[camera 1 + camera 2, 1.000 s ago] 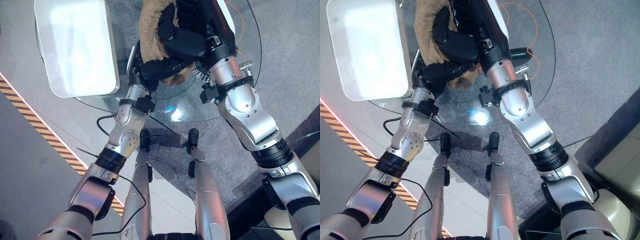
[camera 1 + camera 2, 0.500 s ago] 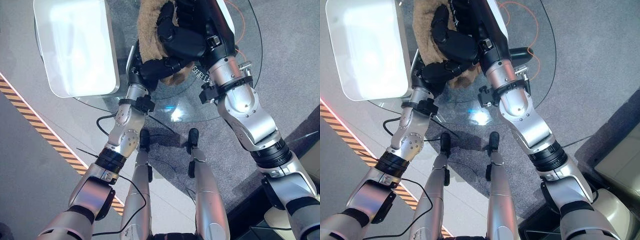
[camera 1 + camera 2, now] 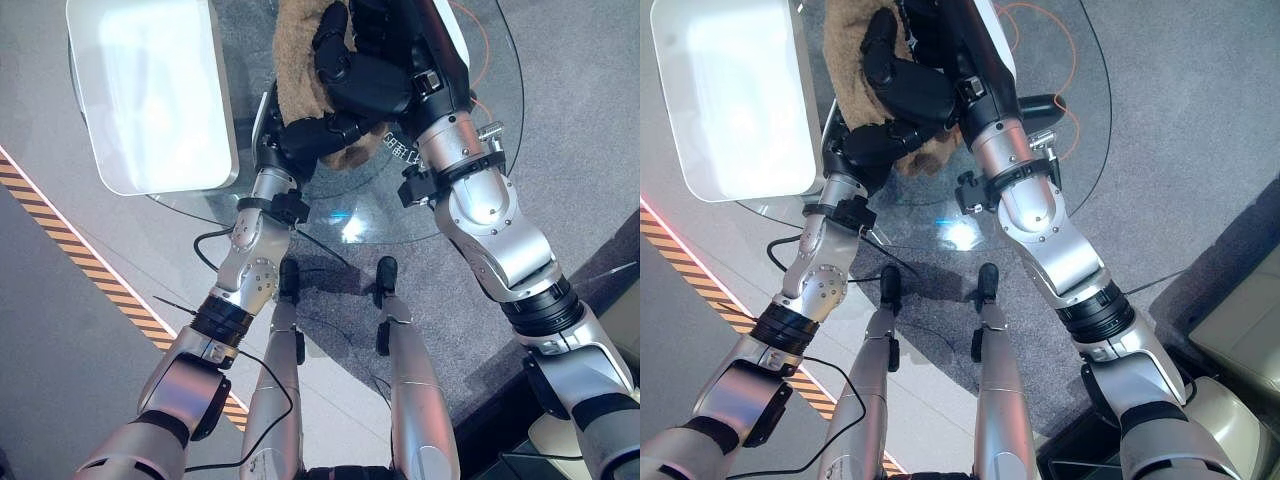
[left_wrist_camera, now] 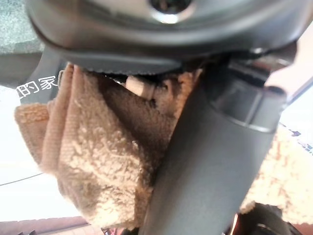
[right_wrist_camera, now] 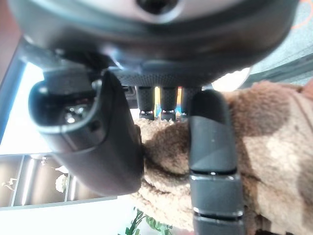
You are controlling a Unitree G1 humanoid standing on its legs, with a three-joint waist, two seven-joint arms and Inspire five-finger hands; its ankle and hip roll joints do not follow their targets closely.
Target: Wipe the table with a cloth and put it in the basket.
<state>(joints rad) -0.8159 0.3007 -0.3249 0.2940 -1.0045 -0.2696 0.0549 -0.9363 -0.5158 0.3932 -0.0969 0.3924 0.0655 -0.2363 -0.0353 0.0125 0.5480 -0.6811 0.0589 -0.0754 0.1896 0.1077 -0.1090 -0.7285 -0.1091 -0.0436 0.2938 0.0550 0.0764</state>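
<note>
Cloth: brown fluffy cloth (image 3: 298, 70) held up above the far part of the round glass table (image 3: 370, 215), between my two hands.
Left hand: my left hand (image 3: 305, 135) at the cloth's near edge, fingers still mostly open around it, about to close.
Right hand: my right hand (image 3: 372, 82) on top of the cloth, thumb and fingers clamped round a fold.
Basket: white basket (image 3: 150, 90) on the table's left, beside the cloth.

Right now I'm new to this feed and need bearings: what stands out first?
A shaggy brown cloth held up above the far middle of the round glass table, with the right hand gripping it and the left hand still open around it. To the robot's left, a glaring white basket sits on the table.
</note>
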